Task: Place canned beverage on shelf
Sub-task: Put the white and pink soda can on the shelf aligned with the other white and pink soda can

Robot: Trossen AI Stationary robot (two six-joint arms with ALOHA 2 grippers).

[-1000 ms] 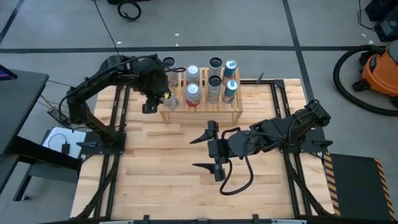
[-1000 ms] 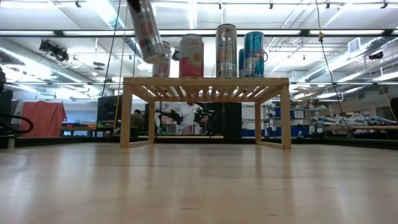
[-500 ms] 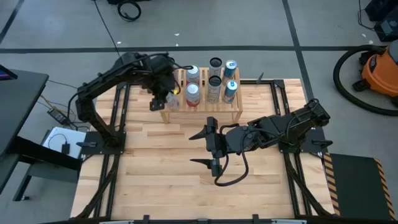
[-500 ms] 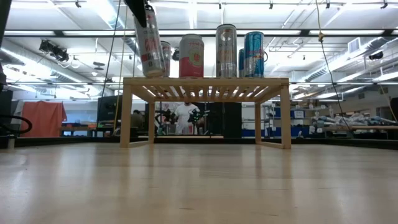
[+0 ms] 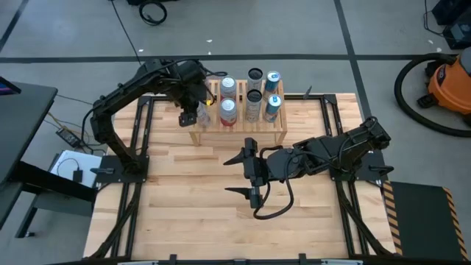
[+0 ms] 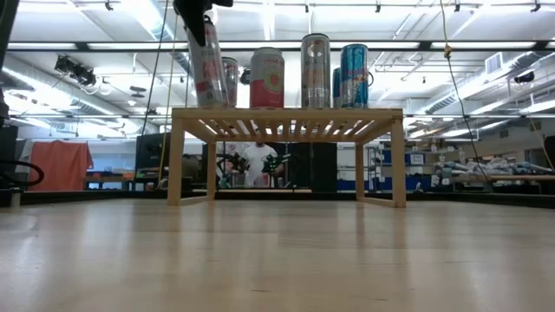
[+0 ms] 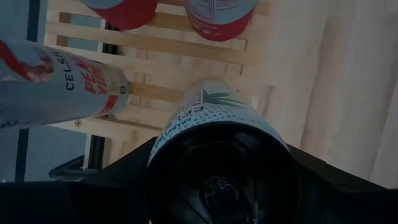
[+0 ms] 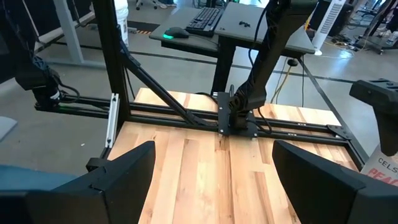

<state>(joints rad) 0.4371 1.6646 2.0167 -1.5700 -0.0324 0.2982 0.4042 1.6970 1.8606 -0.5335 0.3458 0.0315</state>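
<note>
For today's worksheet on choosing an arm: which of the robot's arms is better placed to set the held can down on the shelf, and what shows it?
The left. Its gripper is shut on the can, tilted just above the shelf at its left end. The right gripper hangs open and empty over the table's middle, away from the shelf.

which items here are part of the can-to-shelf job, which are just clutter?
Job:
- can held by the left gripper, tilted over the shelf's left end
- shelf
- cans already on the shelf

Not part of it:
- right gripper, open, hanging over the middle of the table
- orange vacuum on the floor
- keyboard on the desk behind
</note>
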